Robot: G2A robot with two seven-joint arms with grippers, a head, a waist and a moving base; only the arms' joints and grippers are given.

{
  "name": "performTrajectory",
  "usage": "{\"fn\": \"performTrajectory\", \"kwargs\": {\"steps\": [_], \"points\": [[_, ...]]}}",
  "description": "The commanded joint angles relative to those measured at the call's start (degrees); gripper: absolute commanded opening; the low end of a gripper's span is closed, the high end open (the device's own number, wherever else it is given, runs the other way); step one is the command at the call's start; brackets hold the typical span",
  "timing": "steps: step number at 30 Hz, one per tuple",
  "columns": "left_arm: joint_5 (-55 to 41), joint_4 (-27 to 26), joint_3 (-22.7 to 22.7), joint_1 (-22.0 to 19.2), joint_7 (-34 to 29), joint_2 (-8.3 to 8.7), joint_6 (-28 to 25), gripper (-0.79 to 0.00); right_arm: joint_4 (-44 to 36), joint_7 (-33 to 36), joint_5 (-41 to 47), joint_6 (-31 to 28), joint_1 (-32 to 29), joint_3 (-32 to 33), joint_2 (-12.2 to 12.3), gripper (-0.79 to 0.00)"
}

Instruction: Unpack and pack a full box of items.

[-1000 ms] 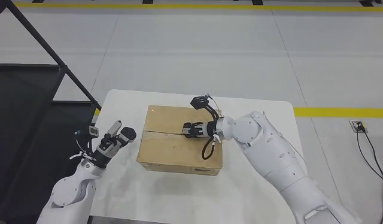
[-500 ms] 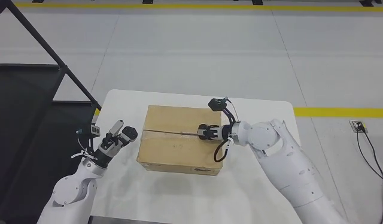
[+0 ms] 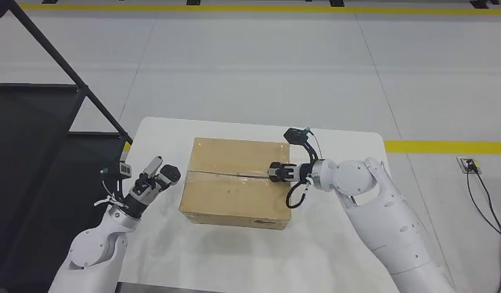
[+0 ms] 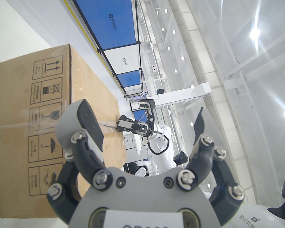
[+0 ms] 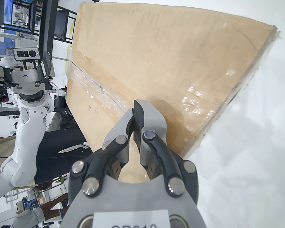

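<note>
A closed cardboard box (image 3: pixel 235 182) sits in the middle of the white table (image 3: pixel 329 238), its top flaps sealed with clear tape along the centre seam (image 5: pixel 102 91). My right gripper (image 3: pixel 273 171) rests on the box top at the seam's right end, fingers shut with nothing between the pads (image 5: pixel 135 122). My left gripper (image 3: pixel 162 173) hovers just off the box's left side, tilted upward, open and empty; its own view shows the box's printed side (image 4: pixel 45 110) beside one finger (image 4: pixel 89 124).
A black metal frame (image 3: pixel 63 74) and a dark surface stand left of the table. Bare table lies in front of and to the right of the box. A yellow floor line (image 3: pixel 442 146) runs behind the right arm.
My right gripper has slid along the tape seam from the middle of the box top to its right end. The left arm has barely moved.
</note>
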Motion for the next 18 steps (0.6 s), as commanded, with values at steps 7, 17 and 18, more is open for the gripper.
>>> {"fn": "performTrajectory", "kwargs": {"steps": [7, 17, 18], "points": [[-0.08, 0.66, 0.25, -0.73, -0.07, -0.02, 0.04, 0.0, -0.61, 1.96, 0.43, 2.57, -0.34, 1.48, 0.7, -0.785], [0.03, 1.39, 0.26, -1.5, -0.08, 0.02, 0.29, 0.0, -6.88, -3.76, -0.32, 0.65, -4.79, 5.38, 2.0, -0.785], [0.05, 1.42, 0.23, -1.58, -0.07, 0.03, 0.29, 0.0, -8.18, -5.31, -0.36, -0.33, -5.69, 6.18, 2.19, -0.785]]}}
